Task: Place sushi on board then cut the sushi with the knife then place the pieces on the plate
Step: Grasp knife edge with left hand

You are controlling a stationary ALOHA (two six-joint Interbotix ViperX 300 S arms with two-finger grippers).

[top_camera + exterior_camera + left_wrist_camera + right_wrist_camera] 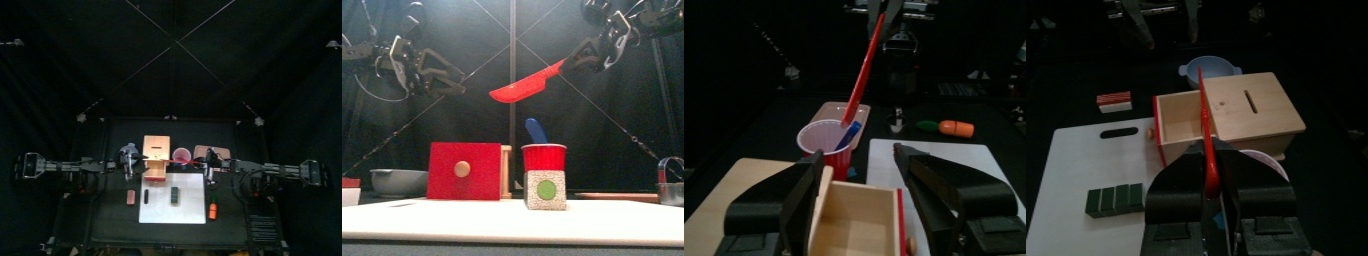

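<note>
I am working over the bench (110, 228), where the white cutting board (158, 212) is lying at the middle of the front edge. Behind it the wooden box (462, 170) is standing, with my left pincer (861, 160) hovering above it, released and empty. The sushi roll (1113, 200) is resting on the board, its long axis running from front edge to back edge, below and frontward of my right pincer (1207, 165), the nearer one. That pincer is clenching the red knife (529, 82) high up, blade slanting down. I judge the cut needs the blade crossing the roll.
</note>
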